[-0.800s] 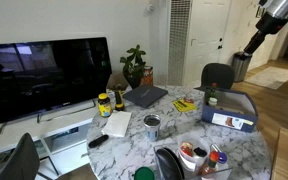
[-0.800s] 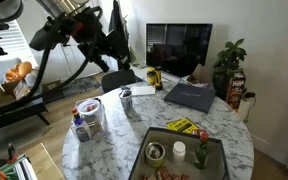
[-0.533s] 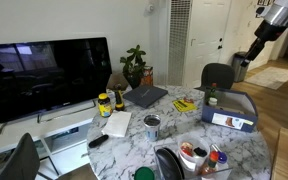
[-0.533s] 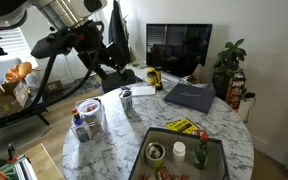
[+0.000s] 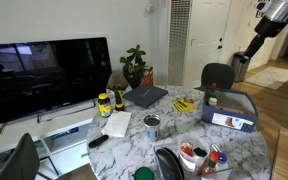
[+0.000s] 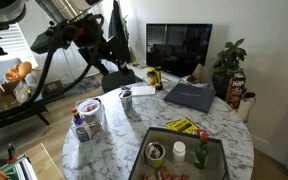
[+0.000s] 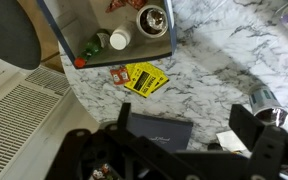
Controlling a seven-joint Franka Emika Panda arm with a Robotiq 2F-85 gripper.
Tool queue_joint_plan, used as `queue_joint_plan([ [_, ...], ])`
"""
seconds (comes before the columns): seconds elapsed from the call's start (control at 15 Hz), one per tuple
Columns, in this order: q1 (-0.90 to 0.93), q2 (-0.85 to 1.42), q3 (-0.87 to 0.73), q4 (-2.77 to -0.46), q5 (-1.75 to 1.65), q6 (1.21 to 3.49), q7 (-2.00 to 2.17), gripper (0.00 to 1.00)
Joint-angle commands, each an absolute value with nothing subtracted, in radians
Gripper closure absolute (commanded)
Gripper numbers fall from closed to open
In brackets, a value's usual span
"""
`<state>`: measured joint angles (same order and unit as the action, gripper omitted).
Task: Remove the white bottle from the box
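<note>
The white bottle [image 6: 201,153] stands upright inside the blue-grey box [image 6: 136,165] at the near edge of the marble table, beside a tin can [image 6: 155,153]. In the wrist view the bottle [image 7: 118,40] shows from above as a white cap in the box [image 7: 74,20] at the top of the picture. The box with its printed front panel also shows in an exterior view [image 5: 231,116]. My gripper [image 7: 189,135] is open and empty, high above the table near the box. The arm [image 6: 74,30] hangs above the table's near side.
On the table are a closed laptop [image 6: 191,95], a yellow leaflet [image 6: 182,126], a silvery can [image 6: 126,102], a clear bin of red-capped items [image 6: 86,115] and a yellow-labelled jar [image 6: 154,78]. A TV [image 5: 44,75], a plant [image 5: 134,65] and a chair [image 5: 217,75] surround it.
The arm dipped slightly and came back to about where it was. Nothing on the table has moved.
</note>
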<state>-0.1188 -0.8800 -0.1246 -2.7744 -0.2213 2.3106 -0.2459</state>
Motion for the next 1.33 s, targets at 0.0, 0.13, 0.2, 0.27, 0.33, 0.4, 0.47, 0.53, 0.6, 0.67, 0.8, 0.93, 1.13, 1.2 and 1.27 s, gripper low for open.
queue_joint_plan([
  [0.0,-0.114,-0.745,-0.024,-2.723,-0.203,2.352,-0.072,0.0],
  [0.13,-0.086,-0.646,0.037,-2.667,-0.199,2.327,-0.013,0.0],
  [0.2,-0.083,-0.594,0.074,-2.639,-0.206,2.326,0.027,0.0],
  [0.27,-0.079,-0.542,0.116,-2.604,-0.21,2.325,0.08,0.0],
  [0.33,-0.074,-0.498,0.147,-2.571,-0.217,2.329,0.121,0.0],
  [0.4,-0.059,-0.451,0.171,-2.529,-0.21,2.313,0.149,0.0],
  [0.47,-0.044,-0.409,0.193,-2.489,-0.205,2.295,0.176,0.0],
  [0.53,-0.028,-0.382,0.214,-2.463,-0.206,2.287,0.204,0.0],
  [0.6,-0.013,-0.36,0.224,-2.443,-0.211,2.283,0.209,0.0],
  [0.67,-0.018,-0.427,0.19,-2.507,-0.225,2.318,0.186,0.0],
  [0.8,0.002,-0.372,0.206,-2.461,-0.224,2.312,0.205,0.0],
  [0.93,0.004,-0.355,0.206,-2.448,-0.224,2.31,0.206,0.0],
  [1.13,0.004,-0.354,0.205,-2.445,-0.224,2.309,0.206,0.0],
  [1.2,0.004,-0.354,0.205,-2.445,-0.224,2.309,0.206,0.0],
  [1.27,0.004,-0.354,0.205,-2.445,-0.224,2.309,0.206,0.0],
])
